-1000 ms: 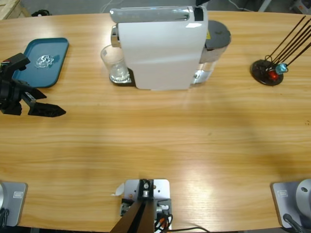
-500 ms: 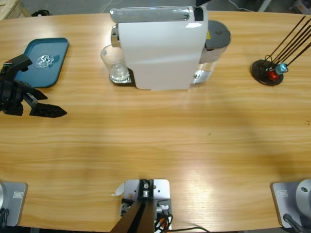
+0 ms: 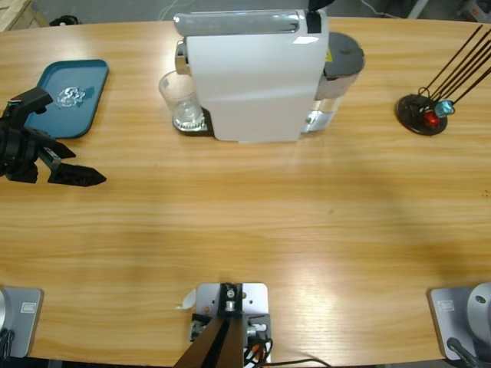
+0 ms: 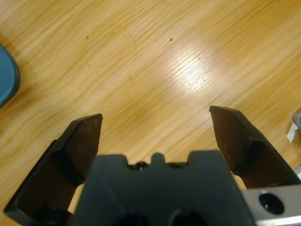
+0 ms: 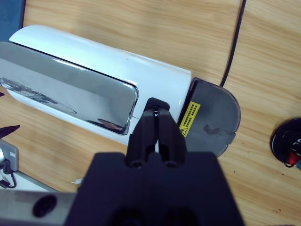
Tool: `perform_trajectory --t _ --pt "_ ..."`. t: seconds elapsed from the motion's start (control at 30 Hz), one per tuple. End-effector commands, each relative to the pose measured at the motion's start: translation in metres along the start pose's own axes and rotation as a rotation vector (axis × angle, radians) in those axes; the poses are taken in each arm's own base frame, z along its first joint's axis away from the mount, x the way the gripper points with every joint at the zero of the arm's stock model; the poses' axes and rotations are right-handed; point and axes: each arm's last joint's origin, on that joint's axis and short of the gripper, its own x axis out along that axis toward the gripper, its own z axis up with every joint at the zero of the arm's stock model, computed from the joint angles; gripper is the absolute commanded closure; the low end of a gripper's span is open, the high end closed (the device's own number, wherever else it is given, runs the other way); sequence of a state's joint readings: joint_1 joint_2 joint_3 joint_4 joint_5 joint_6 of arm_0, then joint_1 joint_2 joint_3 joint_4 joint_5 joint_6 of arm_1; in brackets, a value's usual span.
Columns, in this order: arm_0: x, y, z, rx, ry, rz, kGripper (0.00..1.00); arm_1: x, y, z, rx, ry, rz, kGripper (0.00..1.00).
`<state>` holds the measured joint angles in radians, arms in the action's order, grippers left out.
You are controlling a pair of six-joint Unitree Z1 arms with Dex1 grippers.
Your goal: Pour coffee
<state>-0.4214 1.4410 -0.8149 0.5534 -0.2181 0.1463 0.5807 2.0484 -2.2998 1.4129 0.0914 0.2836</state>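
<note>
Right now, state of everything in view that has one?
left gripper: open, empty, over bare table
right gripper: shut, empty, above coffee machine
glass: upright at the machine's spout side; coffee not discernible
teal tray: flat, holds a crumpled clear bit
capsule stand: upright

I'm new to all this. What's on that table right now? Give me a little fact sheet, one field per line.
machine: white coffee machine at the table's far side
cup: clear glass at the machine's spout; no coffee visible in it
tray: teal tray, something small and clear on it
stand: black capsule stand with thin rods
left gripper: jaws open, over bare wood
right gripper: jaws shut, above the machine
</note>
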Motion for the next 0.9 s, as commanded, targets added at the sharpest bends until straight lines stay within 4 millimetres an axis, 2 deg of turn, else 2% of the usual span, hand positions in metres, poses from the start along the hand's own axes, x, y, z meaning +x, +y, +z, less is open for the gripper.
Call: perform_trajectory --t 0.03,0.07,0.17,0.27,0.3,0.33,0.37,0.47,0.6,0.7,0.8,0.9 --pt "0.002 -0.001 0.001 -0.01 0.019 -0.014 0.0 -0.084 0.022 -0.014 -0.089 -0.241 0.006 1.0" --pt "-0.001 -0.002 0.001 -0.006 0.006 -0.013 0.0 -0.097 0.024 -0.022 -0.089 -0.266 0.016 1.0" --pt "-0.008 -0.003 0.004 0.004 -0.027 -0.016 0.0 -0.119 0.026 -0.04 -0.103 -0.289 0.034 1.0" --pt "-0.014 -0.005 0.007 0.011 -0.051 -0.021 0.0 -0.113 0.024 -0.057 -0.129 -0.222 0.022 1.0" --pt "-0.015 -0.005 0.007 0.011 -0.055 -0.025 0.0 -0.109 0.024 -0.063 -0.138 -0.201 0.01 0.859" --pt "-0.015 -0.005 0.008 0.013 -0.057 -0.031 0.0 -0.105 0.023 -0.068 -0.141 -0.176 0.0 0.203" --pt "-0.015 -0.006 0.009 0.016 -0.061 -0.041 0.0 -0.101 0.021 -0.073 -0.142 -0.157 -0.007 0.017" --pt "-0.018 -0.006 0.015 0.046 -0.084 -0.05 0.0 -0.094 0.014 -0.094 -0.155 -0.176 0.008 0.0" --pt "-0.023 -0.007 0.019 0.054 -0.108 -0.059 0.0 -0.093 -0.001 -0.14 -0.201 -0.227 0.105 0.0" --pt "-0.019 -0.009 0.013 0.074 -0.092 -0.092 0.0 -0.086 -0.013 -0.175 -0.244 -0.232 0.147 0.0" --pt "-0.018 -0.011 0.007 0.114 -0.089 -0.122 0.0 -0.067 -0.026 -0.202 -0.28 -0.303 0.155 0.0" --pt "-0.023 -0.014 0.004 0.121 -0.103 -0.153 0.0 -0.035 -0.04 -0.227 -0.304 -0.357 0.13 0.0"
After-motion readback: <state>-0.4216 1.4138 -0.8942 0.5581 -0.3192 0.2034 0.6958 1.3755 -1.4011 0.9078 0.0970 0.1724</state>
